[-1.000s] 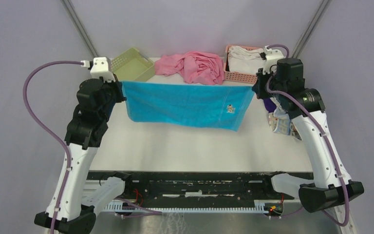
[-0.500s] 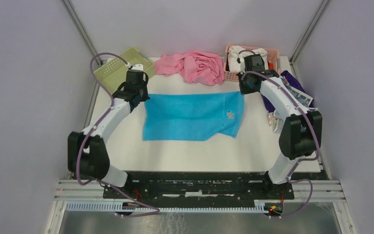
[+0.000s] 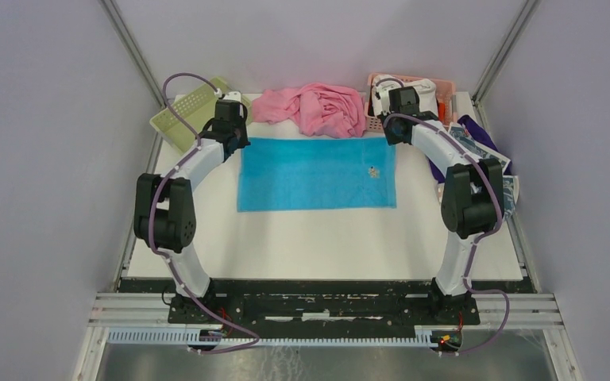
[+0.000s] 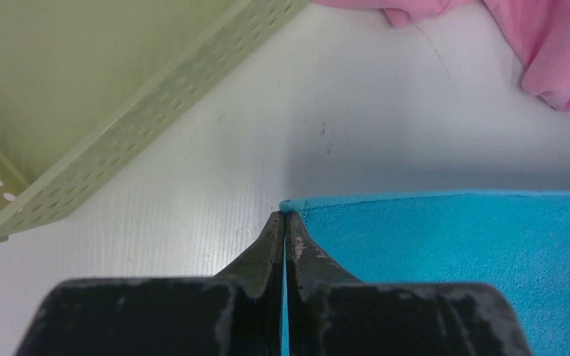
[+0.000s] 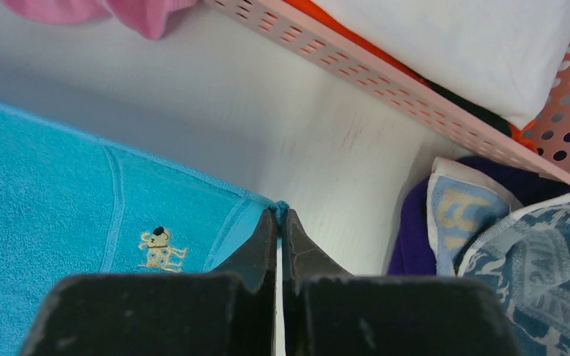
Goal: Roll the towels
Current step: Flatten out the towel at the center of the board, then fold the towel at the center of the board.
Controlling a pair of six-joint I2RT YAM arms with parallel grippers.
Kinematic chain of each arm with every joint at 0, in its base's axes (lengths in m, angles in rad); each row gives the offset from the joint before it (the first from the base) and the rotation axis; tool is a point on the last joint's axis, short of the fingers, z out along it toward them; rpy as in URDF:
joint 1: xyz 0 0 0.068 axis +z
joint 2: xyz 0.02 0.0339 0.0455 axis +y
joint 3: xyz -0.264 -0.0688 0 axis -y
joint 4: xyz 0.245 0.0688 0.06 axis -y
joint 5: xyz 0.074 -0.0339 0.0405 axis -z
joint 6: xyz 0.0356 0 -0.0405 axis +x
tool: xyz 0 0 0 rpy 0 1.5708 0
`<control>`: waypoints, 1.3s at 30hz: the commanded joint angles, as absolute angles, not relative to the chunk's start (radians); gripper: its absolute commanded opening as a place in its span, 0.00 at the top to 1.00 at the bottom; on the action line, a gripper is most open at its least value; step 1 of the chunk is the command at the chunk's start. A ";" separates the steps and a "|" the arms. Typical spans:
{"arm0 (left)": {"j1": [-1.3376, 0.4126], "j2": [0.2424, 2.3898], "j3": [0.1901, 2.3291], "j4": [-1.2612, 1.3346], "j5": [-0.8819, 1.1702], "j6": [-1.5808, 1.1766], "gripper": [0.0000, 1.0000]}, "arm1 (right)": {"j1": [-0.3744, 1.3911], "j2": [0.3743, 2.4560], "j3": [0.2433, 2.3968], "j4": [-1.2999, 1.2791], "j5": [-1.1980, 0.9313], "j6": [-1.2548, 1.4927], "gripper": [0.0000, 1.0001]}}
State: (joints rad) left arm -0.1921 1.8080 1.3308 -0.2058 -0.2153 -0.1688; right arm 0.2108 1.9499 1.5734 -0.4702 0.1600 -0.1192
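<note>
the towel (image 3: pixel 316 173) hangs from its raised far edge, light and limp; left gripper (image 4: pixel 283 222) and right gripper (image 5: pixel 278 219) each clench a far corner, likely the best hold.

Left wrist view. The left gripper (image 4: pixel 283 219) rises from the bottom centre of the frame, its two dark fingers pressed together with a thin edge of cloth between them. The tips pinch the corner of the blue towel (image 4: pixel 453 248), which slopes down across the lower right of the frame over the white table (image 4: pixel 223 174). A perforated green basket (image 4: pixel 145 122) fills the upper left. Folds of a pink cloth (image 4: pixel 553 55) occupy the upper right, apart from the towel.
</note>
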 commanded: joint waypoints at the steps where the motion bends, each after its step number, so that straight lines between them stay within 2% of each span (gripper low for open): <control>1: -0.173 1.766 1.342 -0.134 -0.172 -0.099 0.97 | 0.205 1.910 1.555 -0.388 0.146 -0.173 0.99; 13: -0.172 1.643 1.220 -0.217 -0.211 -0.163 0.97 | 0.206 1.733 1.339 -0.373 0.176 -0.118 0.99; 28: -0.173 1.540 1.114 -0.334 -0.245 -0.239 0.97 | 0.215 1.492 1.123 -0.451 0.103 0.144 0.99; 39: -0.173 1.560 1.038 -0.367 -0.243 -0.275 0.97 | 0.215 1.507 0.958 -0.424 0.068 0.285 0.99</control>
State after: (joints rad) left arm -0.1764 1.5715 1.0466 -0.3584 -0.2081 -0.2314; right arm 0.2161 1.5009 0.9813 -0.4461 0.0669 0.2176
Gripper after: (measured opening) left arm 0.040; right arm 0.015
